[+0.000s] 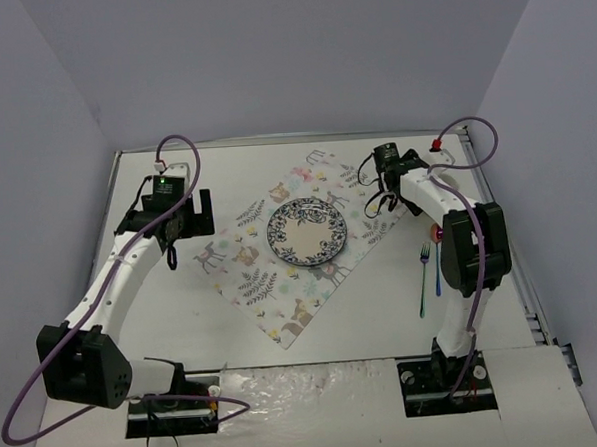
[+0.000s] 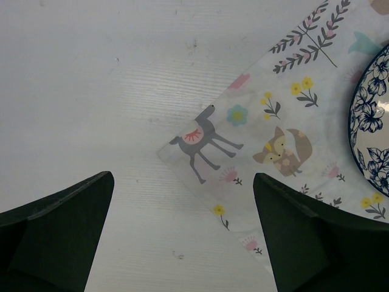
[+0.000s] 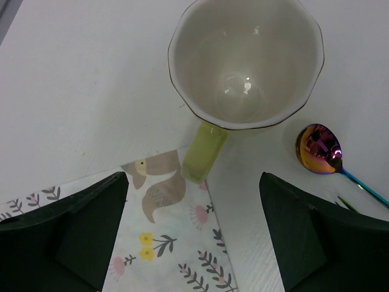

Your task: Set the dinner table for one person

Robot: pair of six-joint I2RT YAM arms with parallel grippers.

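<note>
The dinner table fills the workspace under both arms. A placemat is laid askew across its middle, and a plate is set on the placemat.

At the placemat's far right corner a cup stands upright on the bare table, and its handle reaches to the corner of the cloth. A spoon lies just beside the cup, and a fork lies next to the spoon in the overhead view.

The right gripper is poised before the cup with its fingers spread wide and nothing between them. The handle is lined up in the gap.

If only the handle is pinched, the cup could swing or tip when lifted. If the fingers are brought down too low, the placemat corner could be caught and dragged, and the plate would be shifted with it. The spoon could be knocked by the outer finger or by the cup.

The left gripper is spread wide and empty above the placemat's left corner, where a low pass could ruck the cloth.
</note>
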